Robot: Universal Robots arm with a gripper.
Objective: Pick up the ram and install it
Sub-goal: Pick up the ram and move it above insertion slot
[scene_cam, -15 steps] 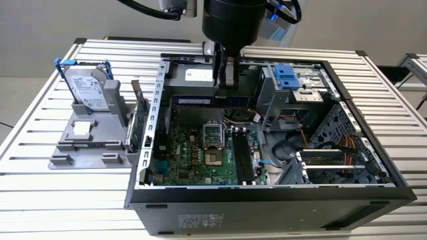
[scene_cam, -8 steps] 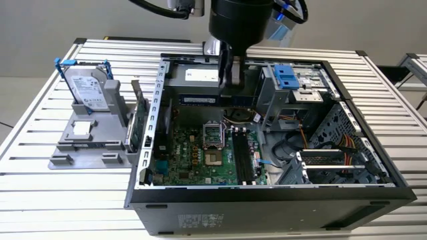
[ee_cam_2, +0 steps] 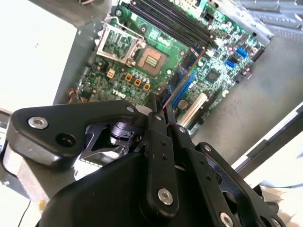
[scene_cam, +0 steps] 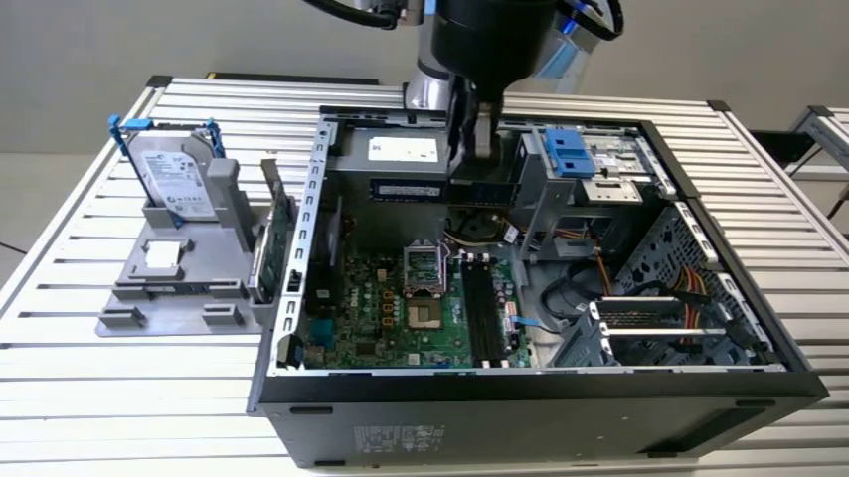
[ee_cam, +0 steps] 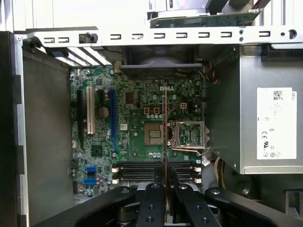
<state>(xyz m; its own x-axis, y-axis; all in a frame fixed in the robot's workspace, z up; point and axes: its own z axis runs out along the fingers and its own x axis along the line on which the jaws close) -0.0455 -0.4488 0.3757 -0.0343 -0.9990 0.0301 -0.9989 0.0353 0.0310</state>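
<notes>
The ram (scene_cam: 414,189) is held clamped edge-on between the fingers of the gripper (scene_cam: 475,149), over the open computer case (scene_cam: 531,417), at twelve o'clock from the memory slots (scene_cam: 484,318). If it is lowered misaligned, a slot latch could be struck and the stick skewed.

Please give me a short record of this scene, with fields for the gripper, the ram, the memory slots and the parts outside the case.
gripper: gripper shut on the ram, over the open computer case
ram: ram held on edge between the fingers, above the motherboard, not seated
memory slots: memory slots look empty
outside case: hard drive and expansion card stand on the grey stand, at the exterior view's left
</notes>
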